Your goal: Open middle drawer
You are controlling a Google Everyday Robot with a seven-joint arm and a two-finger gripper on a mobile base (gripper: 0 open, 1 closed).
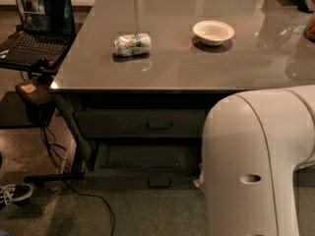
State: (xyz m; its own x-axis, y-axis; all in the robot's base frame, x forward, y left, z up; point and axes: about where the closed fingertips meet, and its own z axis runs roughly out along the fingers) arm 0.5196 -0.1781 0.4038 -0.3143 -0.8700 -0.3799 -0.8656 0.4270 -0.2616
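Note:
The middle drawer (147,157) stands pulled out under the grey table, its shallow grey inside showing. Its dark front (123,181) faces me low down, with a small black loop handle (159,182) at its centre. Above it a shut grey drawer (113,123) with its own black handle (159,126) sits just below the tabletop. My white arm link (256,166) fills the lower right and covers the drawers' right ends. The gripper is mostly hidden behind this link, with only a small part in view.
On the grey tabletop (177,68) lie a crumpled packet (132,44) and a white bowl (213,32). An open laptop (37,28) sits on a stand at the left. A black cable (88,195) runs over the floor, and a shoe (12,193) lies at the far left.

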